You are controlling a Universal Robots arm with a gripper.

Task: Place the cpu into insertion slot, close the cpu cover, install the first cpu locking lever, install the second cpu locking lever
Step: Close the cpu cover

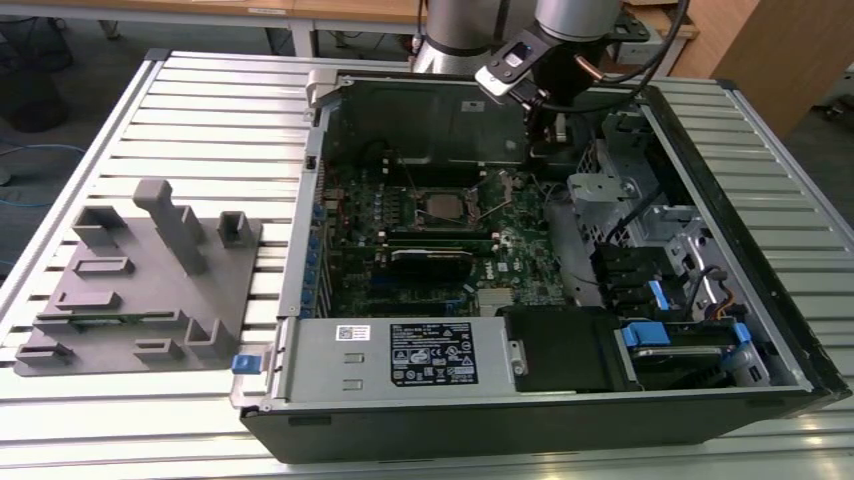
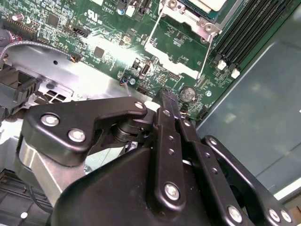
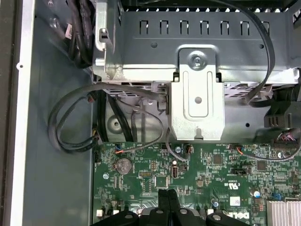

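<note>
My gripper (image 2: 167, 100) is shut with nothing between its black fingers (image 3: 164, 200). It hovers over the green motherboard (image 3: 207, 183) near the grey drive cage, at the back right of the open case in the exterior view (image 1: 545, 122). The insertion slot (image 1: 441, 206) lies at the board's middle, apart from the gripper. In the second wrist view a pale metal cpu (image 2: 209, 4) sits in the slot at the picture's edge. The silver cpu cover (image 2: 162, 52) with its square window is swung open beside it. A thin wire locking lever (image 2: 207, 52) stands free next to the cover.
A grey drive cage (image 3: 197, 94) and loose black cables (image 3: 70, 122) crowd the case by the gripper. Black memory slots (image 2: 249, 23) run beside the socket. A grey fixture block (image 1: 140, 280) stands on the slatted table on the exterior view's left.
</note>
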